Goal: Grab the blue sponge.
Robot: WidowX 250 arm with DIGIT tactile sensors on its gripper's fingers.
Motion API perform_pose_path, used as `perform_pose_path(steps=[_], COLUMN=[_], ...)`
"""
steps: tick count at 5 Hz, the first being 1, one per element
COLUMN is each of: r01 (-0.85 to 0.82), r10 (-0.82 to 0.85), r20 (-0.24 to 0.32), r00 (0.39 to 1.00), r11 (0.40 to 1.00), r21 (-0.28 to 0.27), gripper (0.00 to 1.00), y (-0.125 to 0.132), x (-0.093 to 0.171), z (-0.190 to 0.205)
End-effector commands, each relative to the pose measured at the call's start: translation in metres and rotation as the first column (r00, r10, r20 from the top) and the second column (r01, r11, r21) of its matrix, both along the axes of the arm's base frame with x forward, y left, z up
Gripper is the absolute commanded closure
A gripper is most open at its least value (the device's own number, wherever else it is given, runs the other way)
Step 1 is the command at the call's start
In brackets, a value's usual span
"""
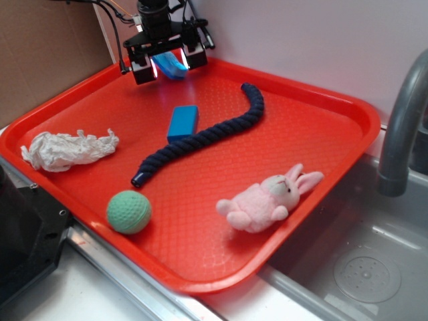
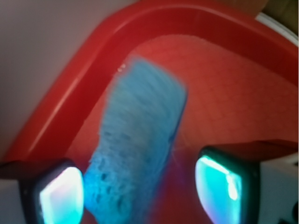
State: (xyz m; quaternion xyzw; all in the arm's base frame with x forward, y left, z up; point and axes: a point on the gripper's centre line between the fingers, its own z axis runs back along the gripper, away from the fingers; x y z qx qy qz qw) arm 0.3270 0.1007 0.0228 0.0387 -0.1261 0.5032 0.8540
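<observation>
Blue sponge (image 2: pixel 135 140) between claw (image 1: pixel 168 65) pads, on red tray (image 1: pixel 281 120) beside sink (image 1: pixel 361 261).

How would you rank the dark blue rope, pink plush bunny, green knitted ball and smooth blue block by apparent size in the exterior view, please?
1. Dark blue rope
2. Pink plush bunny
3–4. Green knitted ball and smooth blue block, order unsure; the block lies farther away.

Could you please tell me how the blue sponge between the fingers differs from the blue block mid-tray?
The sponge is lighter blue and porous; the block is darker and smooth. The sponge sits between the open gripper's fingers at the tray's far edge; the block lies alone beside the rope. Both are rectangular.
</observation>
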Motion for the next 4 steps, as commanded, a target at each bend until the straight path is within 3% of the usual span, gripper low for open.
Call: perform_pose_path(steps=[1, 2, 3, 4], r01=[-0.074, -0.114, -0.108, -0.015], r10=[0.074, 0.106, 0.092, 0.004], r20=[-0.03, -0.149, -0.2, -0.132], r00=[0.997, 0.983, 0.975, 0.991], r11=[0.997, 0.992, 0.991, 0.996], r21=[0.002, -0.046, -0.074, -0.089], gripper=[1.0, 1.0, 1.0, 1.0], y=[0.032, 0.038, 0.04, 0.042], x=[-0.011, -0.052, -0.089, -0.131], z=[0.007, 0.032, 0.065, 0.112])
